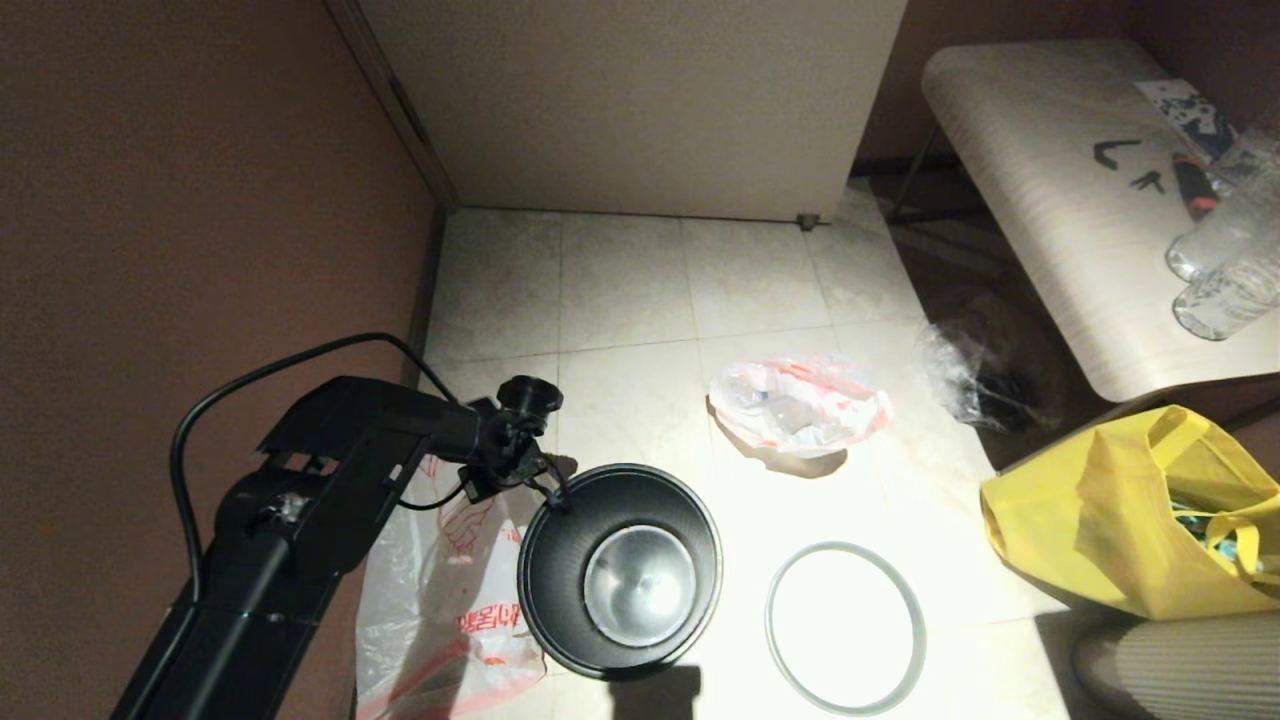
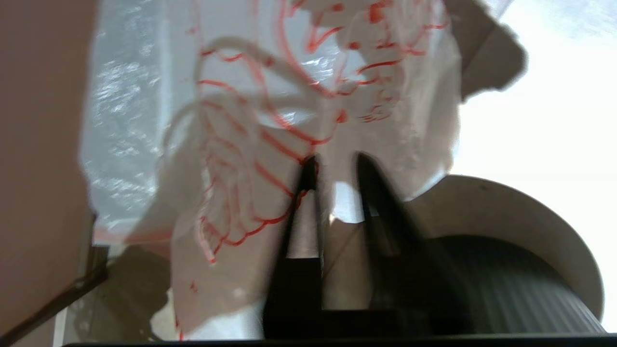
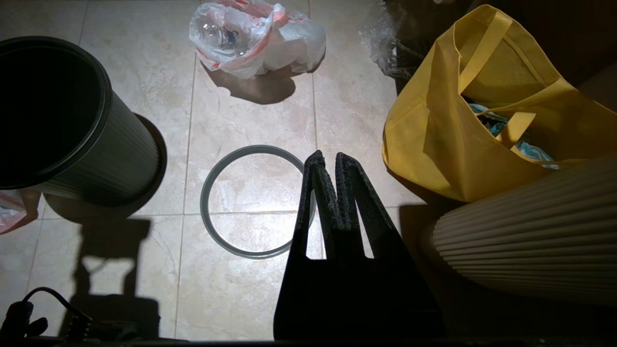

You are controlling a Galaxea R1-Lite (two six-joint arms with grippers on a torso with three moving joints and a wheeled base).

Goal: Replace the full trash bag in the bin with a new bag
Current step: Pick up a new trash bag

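Observation:
The black bin point(image 1: 565, 560) stands upright on the tiled floor with nothing in it, its shiny metal bottom showing. The grey ring rim point(image 1: 771, 628) lies flat on the floor to its right. Beyond them rests the full trash bag point(image 1: 800, 405), a lumpy bundle with clear bottles inside. The new bag point(image 1: 440, 590), white with red print, is spread flat on the floor left of the bin. My left gripper point(image 2: 337, 164) hovers open over that bag's edge, close to the bin point(image 2: 506, 270). My right gripper point(image 3: 328, 159) is shut on nothing, above the floor beside the ring point(image 3: 205, 202).
A yellow fabric tote point(image 1: 1130, 510) sits at the right, with a cream ribbed object point(image 1: 1180, 660) in front of it. Clear plastic wrap point(image 1: 960, 375) lies under a pale table point(image 1: 1050, 200) that carries bottles. A brown wall point(image 1: 200, 200) runs close along the left.

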